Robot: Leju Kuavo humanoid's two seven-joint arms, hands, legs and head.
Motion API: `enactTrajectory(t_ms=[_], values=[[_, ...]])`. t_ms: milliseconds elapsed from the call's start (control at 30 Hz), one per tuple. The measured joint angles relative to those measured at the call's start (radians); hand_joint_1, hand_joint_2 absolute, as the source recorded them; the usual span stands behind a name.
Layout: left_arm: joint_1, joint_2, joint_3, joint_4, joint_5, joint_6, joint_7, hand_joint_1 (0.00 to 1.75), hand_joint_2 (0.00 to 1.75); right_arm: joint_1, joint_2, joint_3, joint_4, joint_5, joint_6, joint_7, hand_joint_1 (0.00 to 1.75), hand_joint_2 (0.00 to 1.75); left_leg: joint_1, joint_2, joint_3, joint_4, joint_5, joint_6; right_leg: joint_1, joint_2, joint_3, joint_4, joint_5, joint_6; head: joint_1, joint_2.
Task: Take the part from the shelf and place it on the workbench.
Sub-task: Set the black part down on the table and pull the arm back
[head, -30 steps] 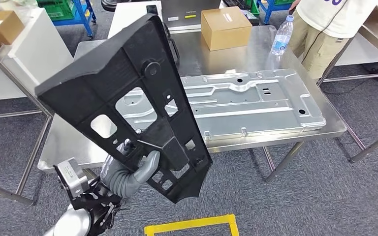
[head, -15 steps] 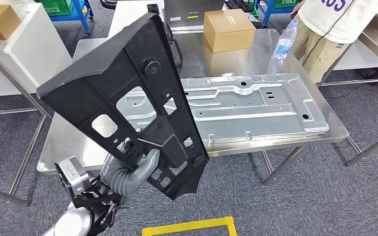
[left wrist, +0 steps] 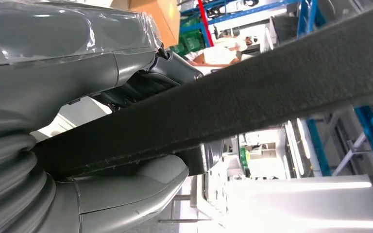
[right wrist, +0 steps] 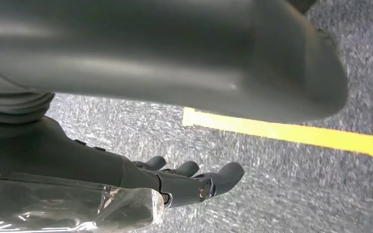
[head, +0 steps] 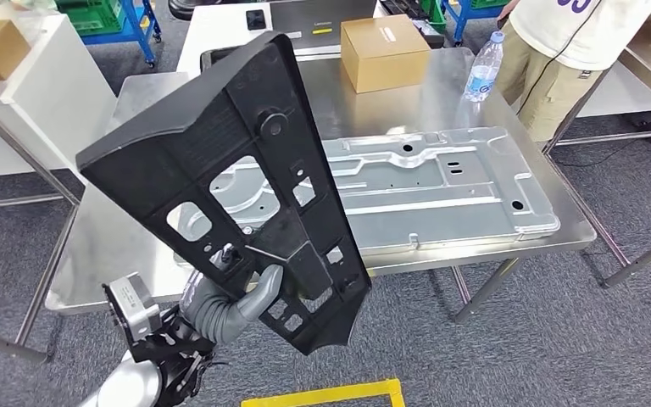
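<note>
A large black plastic part (head: pixel 237 170) with several cut-outs is held up and tilted in front of the steel workbench (head: pixel 110 246). My left hand (head: pixel 237 297) grips its lower edge, thumb on the near face. Up close, the left wrist view has the part's dark edge (left wrist: pixel 252 92) clamped between my grey thumb (left wrist: pixel 126 189) and the fingers of the left hand (left wrist: pixel 68 97). My right hand (right wrist: pixel 175 182) hangs over grey carpet with its fingers apart and nothing in them.
A silver stamped metal panel (head: pixel 441 182) lies on the workbench. At the back stand a cardboard box (head: pixel 386 51) and a water bottle (head: pixel 483 66). A person (head: pixel 568 59) stands at the far right corner. Yellow floor tape (head: pixel 331 394) lies below.
The whole view has shifted slightly. The part stays in my left hand, now a little lower and to the right in the picture.
</note>
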Motion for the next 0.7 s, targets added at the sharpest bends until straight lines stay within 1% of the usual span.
enactTrajectory(t_ms=[67, 100, 133, 167, 200, 233, 267, 300, 333, 367, 433, 467, 500, 533, 567, 600, 633, 667, 700], values=[[0.001, 0.000, -0.001, 0.000, -0.001, -0.001, 0.000, 1.75, 1.75, 0.000, 0.000, 0.000, 0.000, 0.000, 0.000, 0.000, 0.00, 0.00, 0.000, 0.000, -0.076, 0.149, -0.058, -0.003, 0.003, 0.000, 0.003, 0.000, -0.004, -0.008, -0.001, 0.000], [0.002, 0.000, -0.002, 0.001, -0.001, -0.001, 0.000, 1.75, 1.75, 0.000, 0.000, 0.000, 0.000, -0.001, 0.000, 0.000, 0.00, 0.00, 0.000, 0.000, -0.109, 0.206, -0.072, -0.004, 0.004, 0.000, 0.005, 0.001, -0.007, -0.010, -0.001, 0.000], [0.004, 0.000, -0.002, 0.001, -0.002, -0.001, 0.000, 1.75, 1.75, 0.001, -0.001, 0.000, 0.000, -0.001, 0.000, 0.000, 0.00, 0.00, 0.000, 0.000, -0.126, 0.226, -0.066, -0.003, 0.006, 0.001, 0.009, 0.001, -0.009, -0.011, -0.001, 0.000], [0.004, 0.000, -0.003, 0.002, -0.002, -0.001, 0.000, 1.75, 1.75, 0.001, 0.000, 0.000, 0.000, -0.001, 0.000, 0.000, 0.00, 0.00, 0.000, 0.000, -0.123, 0.204, -0.041, -0.001, 0.007, 0.002, 0.014, 0.001, -0.012, -0.012, -0.001, 0.000], [0.004, 0.000, -0.003, 0.002, -0.002, -0.001, 0.000, 1.75, 1.75, 0.001, 0.000, 0.000, 0.000, -0.001, 0.000, 0.000, 0.00, 0.00, -0.001, 0.000, -0.100, 0.144, -0.002, 0.003, 0.008, 0.004, 0.020, 0.001, -0.016, -0.011, -0.001, 0.000], [0.003, 0.000, -0.003, 0.002, -0.002, -0.002, 0.000, 1.75, 1.75, 0.001, 0.001, 0.000, 0.000, -0.001, 0.000, 0.000, 0.00, 0.00, -0.004, 0.001, -0.068, 0.065, 0.040, 0.010, 0.009, 0.005, 0.026, 0.001, -0.020, -0.009, -0.001, 0.000], [0.002, 0.000, -0.003, 0.002, -0.002, -0.002, 0.000, 1.75, 1.75, 0.000, 0.002, 0.000, 0.000, -0.001, 0.000, 0.000, 0.00, 0.00, -0.007, 0.001, -0.037, -0.006, 0.070, 0.016, 0.012, 0.006, 0.029, 0.002, -0.024, -0.006, -0.002, 0.000], [0.001, -0.001, -0.003, 0.002, -0.002, -0.002, 0.000, 1.75, 1.75, 0.000, 0.003, 0.000, 0.000, 0.000, 0.000, 0.000, 0.00, 0.00, -0.010, 0.001, -0.017, -0.054, 0.088, 0.021, 0.013, 0.007, 0.030, 0.002, -0.027, -0.002, -0.001, 0.000], [0.001, -0.001, -0.003, 0.002, -0.002, -0.002, 0.000, 1.75, 1.75, 0.000, 0.005, 0.000, 0.000, 0.000, 0.000, 0.000, 0.00, 0.00, -0.013, 0.001, -0.008, -0.077, 0.092, 0.024, 0.014, 0.007, 0.030, 0.002, -0.029, 0.002, -0.001, 0.000], [0.001, -0.001, -0.004, 0.002, -0.002, -0.002, 0.000, 1.75, 1.75, 0.001, 0.005, 0.000, 0.000, 0.000, 0.000, 0.000, 0.00, 0.00, -0.016, 0.000, -0.005, -0.081, 0.091, 0.025, 0.014, 0.007, 0.029, 0.002, -0.030, 0.007, -0.001, 0.000], [0.001, -0.002, -0.004, 0.002, -0.002, -0.002, -0.001, 1.75, 1.75, 0.001, 0.004, 0.000, 0.000, 0.000, 0.000, 0.000, 0.00, 0.00, -0.014, 0.000, -0.001, -0.087, 0.092, 0.031, 0.011, 0.006, 0.030, 0.006, -0.036, 0.018, 0.000, 0.000], [0.000, -0.003, -0.004, 0.003, -0.002, -0.002, -0.001, 1.75, 1.75, 0.000, 0.004, 0.000, 0.000, 0.001, 0.000, 0.000, 0.00, 0.00, -0.011, 0.001, 0.004, -0.090, 0.093, 0.036, 0.009, 0.005, 0.023, 0.025, -0.049, 0.023, 0.000, 0.000], [-0.001, -0.004, -0.004, 0.003, -0.002, -0.002, -0.001, 1.75, 1.75, 0.000, 0.003, 0.000, 0.000, 0.002, 0.001, 0.002, 0.00, 0.00, -0.008, 0.002, 0.010, -0.094, 0.092, 0.040, 0.008, 0.004, 0.006, 0.065, -0.070, 0.029, 0.001, 0.000], [-0.001, -0.004, -0.004, 0.003, -0.002, -0.003, -0.001, 1.75, 1.75, 0.000, 0.003, 0.000, 0.000, 0.003, 0.002, 0.003, 0.00, 0.00, -0.007, 0.003, 0.014, -0.095, 0.090, 0.043, 0.006, 0.003, -0.023, 0.128, -0.100, 0.034, 0.001, 0.000], [-0.001, -0.005, -0.005, 0.003, -0.002, -0.003, -0.001, 1.75, 1.75, 0.001, 0.004, 0.000, 0.000, 0.003, 0.003, 0.004, 0.00, 0.00, -0.006, 0.004, 0.016, -0.095, 0.088, 0.046, 0.004, 0.002, -0.062, 0.203, -0.131, 0.038, 0.002, 0.000], [0.000, -0.005, -0.007, 0.003, -0.001, -0.003, -0.001, 1.75, 1.75, 0.001, 0.004, 0.000, 0.000, 0.004, 0.003, 0.005, 0.00, 0.00, -0.006, 0.004, 0.018, -0.095, 0.086, 0.047, 0.002, 0.002, -0.100, 0.268, -0.151, 0.043, 0.002, 0.000], [0.001, -0.005, -0.008, 0.003, -0.001, -0.003, -0.001, 1.75, 1.75, 0.002, 0.004, 0.000, 0.000, 0.004, 0.003, 0.006, 0.00, 0.00, -0.005, 0.003, 0.020, -0.095, 0.083, 0.047, -0.001, 0.002, -0.124, 0.303, -0.153, 0.046, 0.002, 0.000], [0.003, -0.005, -0.008, 0.004, 0.000, -0.003, -0.001, 1.75, 1.75, 0.002, 0.003, 0.000, 0.000, 0.004, 0.003, 0.008, 0.00, 0.00, -0.004, 0.002, 0.023, -0.095, 0.080, 0.045, -0.003, 0.002, -0.127, 0.297, -0.133, 0.049, 0.002, 0.000], [0.003, -0.005, -0.009, 0.004, 0.001, -0.003, -0.001, 1.75, 1.75, 0.002, 0.002, 0.000, 0.000, 0.004, 0.003, 0.009, 0.00, 0.00, -0.001, 0.000, 0.028, -0.094, 0.077, 0.041, -0.005, 0.001, -0.109, 0.247, -0.097, 0.050, 0.002, 0.000]])
